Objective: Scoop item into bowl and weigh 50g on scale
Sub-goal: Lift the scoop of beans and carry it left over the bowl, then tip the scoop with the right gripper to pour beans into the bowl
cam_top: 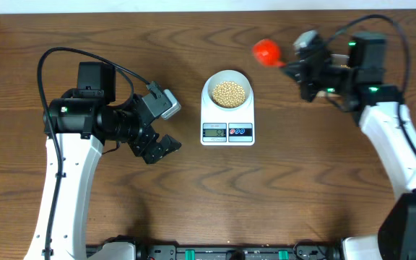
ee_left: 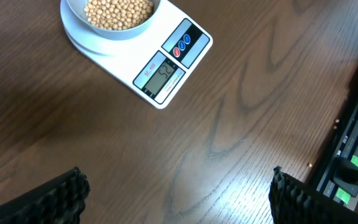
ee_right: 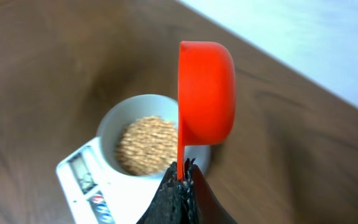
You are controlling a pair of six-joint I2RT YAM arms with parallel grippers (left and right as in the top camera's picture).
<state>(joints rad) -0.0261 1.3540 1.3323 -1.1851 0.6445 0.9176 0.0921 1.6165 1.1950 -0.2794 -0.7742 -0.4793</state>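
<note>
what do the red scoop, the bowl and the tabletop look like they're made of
Scoop: probably plastic, even matte orange-red, thin moulded handle. Bowl: smooth pale wall, ceramic or plastic, unclear which. Tabletop: wood or wood-look laminate, dark brown grain lines.

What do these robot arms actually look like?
Left arm and right arm: white tube-like segments, chunky black joints, small green lights, a looping black cable each. The left hand and right hand are black, with ribbed fingers. A grey box sits by the left hand.
</note>
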